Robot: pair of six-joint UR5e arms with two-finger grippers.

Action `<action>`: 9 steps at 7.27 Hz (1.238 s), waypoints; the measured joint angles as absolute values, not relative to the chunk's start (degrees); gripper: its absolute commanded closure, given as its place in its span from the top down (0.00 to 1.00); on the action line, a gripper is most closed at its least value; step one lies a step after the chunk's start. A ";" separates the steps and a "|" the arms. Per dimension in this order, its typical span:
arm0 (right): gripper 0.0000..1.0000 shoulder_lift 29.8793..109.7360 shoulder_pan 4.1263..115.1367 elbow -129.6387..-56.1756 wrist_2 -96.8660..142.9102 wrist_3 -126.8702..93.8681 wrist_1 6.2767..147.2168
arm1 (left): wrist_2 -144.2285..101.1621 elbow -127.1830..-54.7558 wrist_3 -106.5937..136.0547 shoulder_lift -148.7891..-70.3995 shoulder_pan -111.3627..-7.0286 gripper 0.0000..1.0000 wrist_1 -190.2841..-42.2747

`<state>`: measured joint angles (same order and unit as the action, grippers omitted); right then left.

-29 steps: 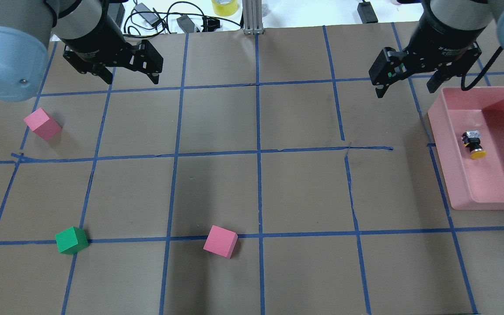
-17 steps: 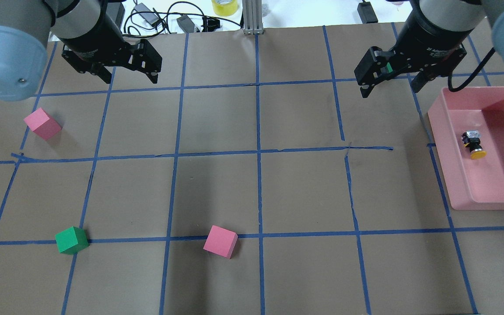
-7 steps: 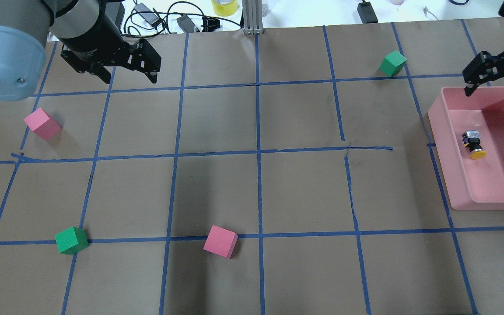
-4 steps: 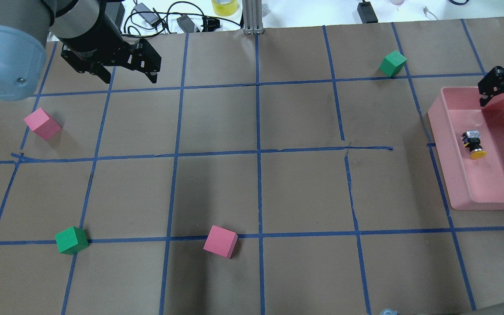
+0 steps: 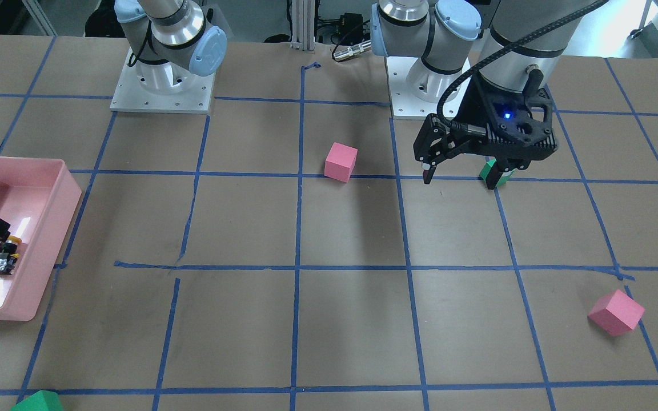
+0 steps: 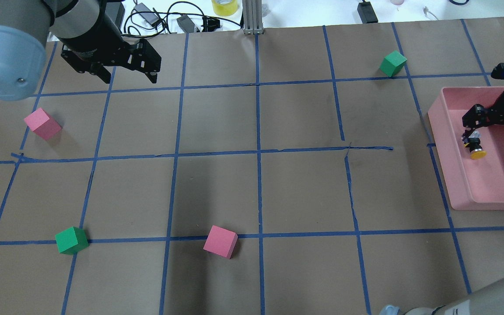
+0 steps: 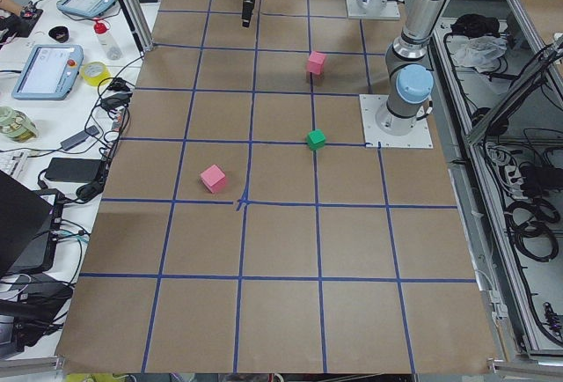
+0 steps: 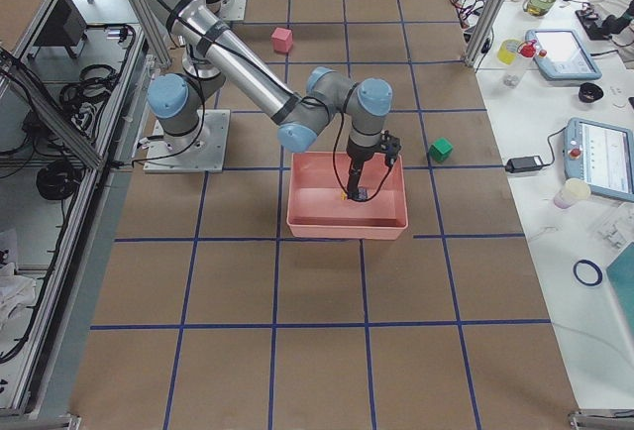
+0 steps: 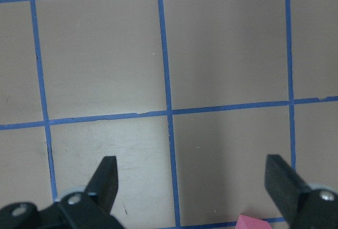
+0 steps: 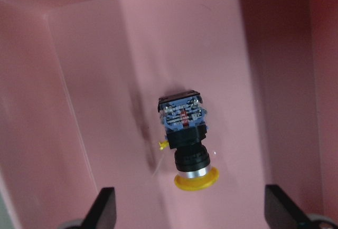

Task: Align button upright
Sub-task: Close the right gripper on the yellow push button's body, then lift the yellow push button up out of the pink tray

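Note:
The button [image 6: 475, 146] lies on its side in the pink bin [image 6: 444, 153], yellow cap toward the robot, silvery base away. In the right wrist view the button [image 10: 187, 136] is centred between the fingers, a little ahead of the tips. My right gripper [image 6: 495, 131] is open and about level with the bin's rim over the button, not touching it. It also shows open in the right wrist view [image 10: 193, 213]. My left gripper [image 6: 130, 78] is open and empty, high over the table's far left part.
Pink cubes [image 6: 42, 124] [image 6: 220, 241] and green cubes [image 6: 71, 240] [image 6: 393, 63] lie scattered on the brown, blue-taped table. The bin walls [image 10: 68, 107] stand close on both sides of the right gripper. Cables and a tape roll [image 6: 225, 6] lie beyond the far edge.
My right arm swung from the far middle-right of the table over the pink bin and came down over the button, uncovering a green cube. The left arm and the button have not moved.

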<state>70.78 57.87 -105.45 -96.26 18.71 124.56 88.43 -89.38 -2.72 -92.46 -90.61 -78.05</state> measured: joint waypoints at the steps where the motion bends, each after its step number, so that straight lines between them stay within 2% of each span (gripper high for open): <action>1: 1.00 69.55 57.60 -106.28 -96.32 18.83 126.38 | 88.42 -89.38 -2.75 -92.48 -90.62 1.00 -78.05; 7: 1.00 67.19 54.93 -107.10 -97.11 19.73 127.44 | 88.48 -89.39 -2.81 -92.47 -90.57 1.00 -78.05; 8: 0.71 66.75 54.29 -107.13 -96.87 19.70 127.44 | 88.45 -89.39 -2.81 -92.47 -90.54 1.00 -78.05; 9: 0.06 66.20 53.74 -107.13 -96.50 19.67 127.42 | 88.43 -89.36 -2.81 -92.51 -90.53 1.00 -78.05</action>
<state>66.20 53.74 -107.13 -96.50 19.67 127.42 88.43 -89.36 -2.81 -92.51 -90.53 -78.05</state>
